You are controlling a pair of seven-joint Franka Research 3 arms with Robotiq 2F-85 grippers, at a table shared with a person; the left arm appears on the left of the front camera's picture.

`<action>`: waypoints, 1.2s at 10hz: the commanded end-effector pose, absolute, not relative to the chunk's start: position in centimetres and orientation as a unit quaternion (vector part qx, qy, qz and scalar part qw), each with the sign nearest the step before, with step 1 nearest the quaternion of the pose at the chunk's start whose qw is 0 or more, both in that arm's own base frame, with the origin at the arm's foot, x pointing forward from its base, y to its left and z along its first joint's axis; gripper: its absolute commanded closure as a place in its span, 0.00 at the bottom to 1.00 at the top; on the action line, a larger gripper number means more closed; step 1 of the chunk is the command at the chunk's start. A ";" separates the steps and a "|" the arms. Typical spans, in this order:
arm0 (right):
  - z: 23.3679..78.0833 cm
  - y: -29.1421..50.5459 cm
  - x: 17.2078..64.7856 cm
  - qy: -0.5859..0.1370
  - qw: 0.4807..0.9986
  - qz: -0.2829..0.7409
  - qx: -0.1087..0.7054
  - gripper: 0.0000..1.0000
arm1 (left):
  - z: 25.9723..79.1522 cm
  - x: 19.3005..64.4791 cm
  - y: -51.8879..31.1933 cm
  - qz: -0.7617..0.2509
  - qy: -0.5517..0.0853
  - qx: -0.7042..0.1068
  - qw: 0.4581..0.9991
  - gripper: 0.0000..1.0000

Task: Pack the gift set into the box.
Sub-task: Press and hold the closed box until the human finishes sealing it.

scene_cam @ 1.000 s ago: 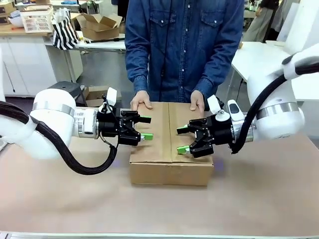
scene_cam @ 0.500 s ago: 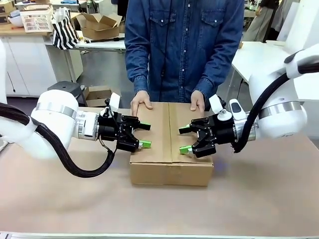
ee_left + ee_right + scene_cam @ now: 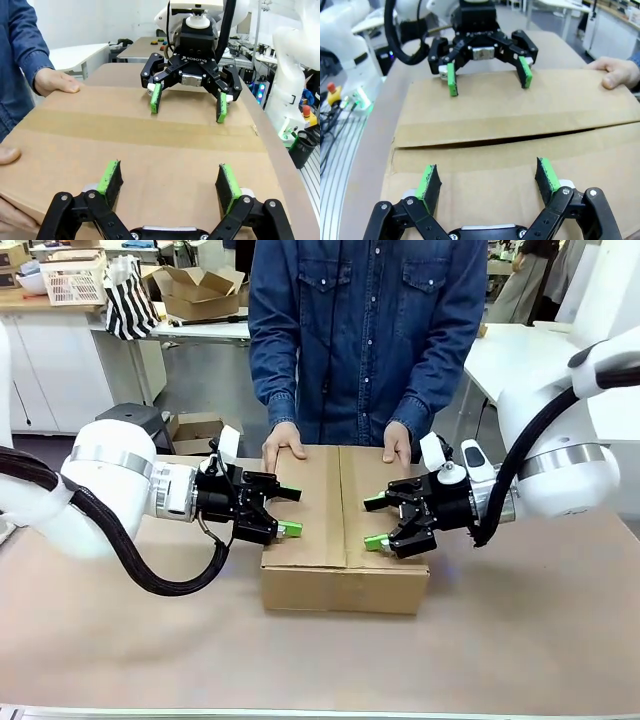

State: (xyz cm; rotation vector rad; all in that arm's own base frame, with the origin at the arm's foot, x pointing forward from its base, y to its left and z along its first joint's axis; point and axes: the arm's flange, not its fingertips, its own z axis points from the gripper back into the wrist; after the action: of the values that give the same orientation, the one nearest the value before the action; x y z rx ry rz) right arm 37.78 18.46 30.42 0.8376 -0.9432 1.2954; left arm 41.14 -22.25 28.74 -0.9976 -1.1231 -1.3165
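Observation:
The box point(image 3: 340, 540) is a brown cardboard carton in the middle of the table, with its top flaps folded shut. A person in a denim shirt rests both hands point(image 3: 284, 444) on its far edge. My left gripper point(image 3: 294, 510) is open over the left flap, with nothing between its green pads. Facing it over the right flap, my right gripper point(image 3: 371, 523) is also open. The left wrist view looks past the left gripper point(image 3: 168, 175) across the box point(image 3: 150, 145) to the right gripper point(image 3: 187, 102). In the right wrist view, the right gripper point(image 3: 487, 180) faces the left gripper point(image 3: 487, 77). The gift set is out of view.
The table top point(image 3: 500, 640) is covered in brown paper, with bare room in front of and beside the box. Behind the person, at the back left, stand a white lattice crate point(image 3: 75, 280), a striped bag point(image 3: 130, 305) and another open carton point(image 3: 200, 290).
Both grippers have sunk a little toward the flaps, and the right one has drawn slightly to the right. The person's hands and the box have stayed put.

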 end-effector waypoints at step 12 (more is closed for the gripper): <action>30.4 18.6 37.7 -0.414 0.615 0.558 0.374 0.00 | 28.8 41.1 -22.4 -0.553 -0.474 -0.423 0.540 0.00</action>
State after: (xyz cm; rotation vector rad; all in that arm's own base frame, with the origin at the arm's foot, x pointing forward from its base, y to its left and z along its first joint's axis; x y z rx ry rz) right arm 37.74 18.57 30.63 0.8555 -0.9504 1.2954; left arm 41.08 -22.36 28.72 -1.0000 -1.1218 -1.3183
